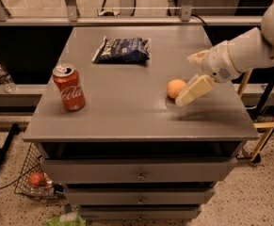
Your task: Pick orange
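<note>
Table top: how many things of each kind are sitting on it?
orange: 1
soda can: 1
snack bag: 1
Total: 3
The tool hangs open beside the orange.

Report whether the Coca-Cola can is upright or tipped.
Upright: the Coca-Cola can stands on its base, its top with the tab facing up. The tool is next to the orange.

You've got the orange (175, 88) on the right side of the cabinet top (127, 117), gripper (195, 87) just right of it. The can (69, 87) stands at the left, the bag (122, 50) lies toward the back, and a wire basket (30, 185) sits on the floor, lower left.
</note>
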Available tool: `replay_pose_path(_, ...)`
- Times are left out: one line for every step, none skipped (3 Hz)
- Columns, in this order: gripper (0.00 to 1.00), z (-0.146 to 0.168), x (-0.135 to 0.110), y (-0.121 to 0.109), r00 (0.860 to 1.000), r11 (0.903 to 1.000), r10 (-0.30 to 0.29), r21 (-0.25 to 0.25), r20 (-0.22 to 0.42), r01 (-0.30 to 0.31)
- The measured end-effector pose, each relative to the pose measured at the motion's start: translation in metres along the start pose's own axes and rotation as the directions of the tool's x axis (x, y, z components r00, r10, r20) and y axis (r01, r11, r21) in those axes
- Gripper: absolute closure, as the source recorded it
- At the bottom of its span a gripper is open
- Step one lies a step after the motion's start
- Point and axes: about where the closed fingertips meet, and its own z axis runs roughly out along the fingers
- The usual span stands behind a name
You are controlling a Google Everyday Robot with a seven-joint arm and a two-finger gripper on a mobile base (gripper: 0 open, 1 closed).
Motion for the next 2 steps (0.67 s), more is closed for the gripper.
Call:
replay_pose_path(0.0, 0.023, 0.0, -0.001, 0.999, 0.999, -0.018, -0.041, -0.036, 0.017)
replay_pose_path(0.18, 0.033, 0.0, 0.002, 0.998, 0.9976, -0.03, -0.064, -0.063, 0.026)
